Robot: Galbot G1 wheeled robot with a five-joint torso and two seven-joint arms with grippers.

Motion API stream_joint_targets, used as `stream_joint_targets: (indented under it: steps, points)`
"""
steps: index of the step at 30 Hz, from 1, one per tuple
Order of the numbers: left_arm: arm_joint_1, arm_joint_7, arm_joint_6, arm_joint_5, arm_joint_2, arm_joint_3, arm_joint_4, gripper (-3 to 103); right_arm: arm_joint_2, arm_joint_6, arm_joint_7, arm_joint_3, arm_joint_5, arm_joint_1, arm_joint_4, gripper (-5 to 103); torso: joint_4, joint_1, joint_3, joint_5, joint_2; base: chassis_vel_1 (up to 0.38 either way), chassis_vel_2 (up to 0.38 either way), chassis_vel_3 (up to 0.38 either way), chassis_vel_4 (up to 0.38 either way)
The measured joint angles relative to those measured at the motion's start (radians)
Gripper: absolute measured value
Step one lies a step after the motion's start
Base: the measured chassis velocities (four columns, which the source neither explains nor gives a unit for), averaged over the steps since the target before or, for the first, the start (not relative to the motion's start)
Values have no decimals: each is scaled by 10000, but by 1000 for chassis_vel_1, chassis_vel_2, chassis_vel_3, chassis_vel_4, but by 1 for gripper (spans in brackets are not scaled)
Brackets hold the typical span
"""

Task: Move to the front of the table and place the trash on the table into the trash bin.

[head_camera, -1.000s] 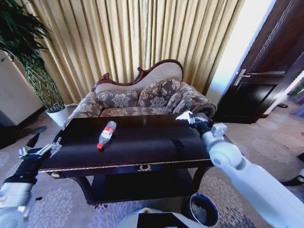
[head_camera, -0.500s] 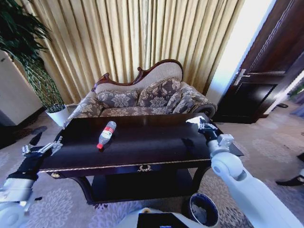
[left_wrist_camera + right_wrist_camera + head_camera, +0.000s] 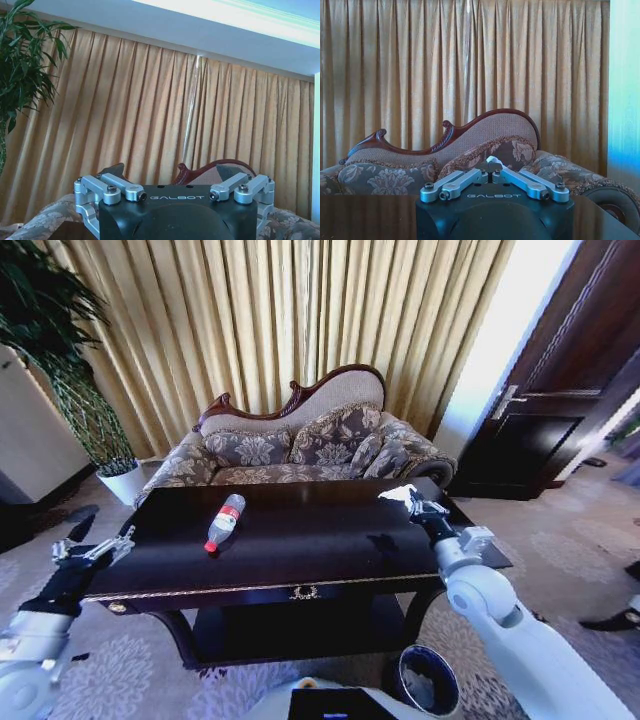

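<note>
Right gripper (image 3: 407,499) shifts slightly since a second ago, fingers together on a white tissue (image 3: 399,493) above the table (image 3: 300,540). Left gripper (image 3: 92,548) spread, idle at 9. Bottle (image 3: 225,521) remains; trash bin (image 3: 429,681) at 5.

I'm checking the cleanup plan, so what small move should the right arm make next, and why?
Probably draw the right gripper back toward the bin. It looks shut on the tissue above the table's far right corner, and the bin stands on the floor by the front right leg. The left gripper hangs open at the left end.
</note>
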Motion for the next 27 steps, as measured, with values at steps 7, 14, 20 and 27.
stream_joint_targets:
  steps: [7,14,20,27]
  points:
    - [68,183,-40,-4,1,-14,109,100,39,-22,5,-55,-140,-105,44,0,0,1,0,1,-1,169,-164,-167,188]
    - [66,208,-77,-8,3,-7,116,100,49,-35,24,-29,-181,-233,177,0,-2,-5,-2,3,2,278,-281,-298,267]
    - [123,227,-177,-27,-29,-24,117,100,54,-36,21,-97,-278,-369,244,0,1,-12,-5,1,6,279,-277,-268,282]
    - [155,273,-218,-36,-163,-35,109,100,73,-245,-13,108,-611,-1113,-62,0,1,-14,-5,-3,9,64,-75,-57,70]
